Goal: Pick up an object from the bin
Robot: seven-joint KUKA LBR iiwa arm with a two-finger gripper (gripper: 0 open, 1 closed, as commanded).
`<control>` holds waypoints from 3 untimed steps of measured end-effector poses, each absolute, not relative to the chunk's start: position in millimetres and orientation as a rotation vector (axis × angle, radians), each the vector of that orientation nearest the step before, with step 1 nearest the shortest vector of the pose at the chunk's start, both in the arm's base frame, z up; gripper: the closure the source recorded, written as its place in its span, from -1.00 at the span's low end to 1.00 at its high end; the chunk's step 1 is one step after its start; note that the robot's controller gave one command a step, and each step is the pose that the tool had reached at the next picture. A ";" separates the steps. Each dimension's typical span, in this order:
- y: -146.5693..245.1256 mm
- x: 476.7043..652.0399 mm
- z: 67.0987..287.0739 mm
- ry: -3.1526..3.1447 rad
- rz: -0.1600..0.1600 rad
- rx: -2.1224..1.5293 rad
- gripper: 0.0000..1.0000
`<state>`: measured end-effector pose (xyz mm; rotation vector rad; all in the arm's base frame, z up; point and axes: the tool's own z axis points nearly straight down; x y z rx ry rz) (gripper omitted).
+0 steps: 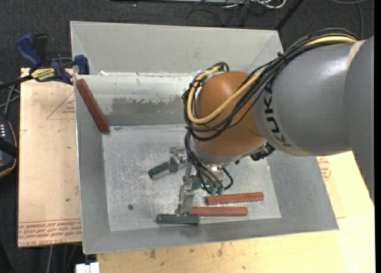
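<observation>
My gripper (168, 195) hangs below the orange wrist cover over the middle of the bin floor. It is open. One dark-tipped finger (158, 172) points left and the other (178, 219) reaches down toward the front wall, with bare floor between them. Two flat reddish-brown sticks lie side by side just right of the lower finger: the upper stick (237, 197) and the lower stick (227, 211). The lower stick's left end lies close to that finger; I cannot tell whether they touch.
A longer brown stick (92, 105) leans along the bin's left wall at the back. The arm and its cables cover the bin's right side. Bare scuffed floor lies left of the gripper.
</observation>
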<state>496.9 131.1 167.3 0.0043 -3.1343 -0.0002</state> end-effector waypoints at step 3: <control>137.6 497.0 77.5 -3.133 -0.001 -0.220 -1.00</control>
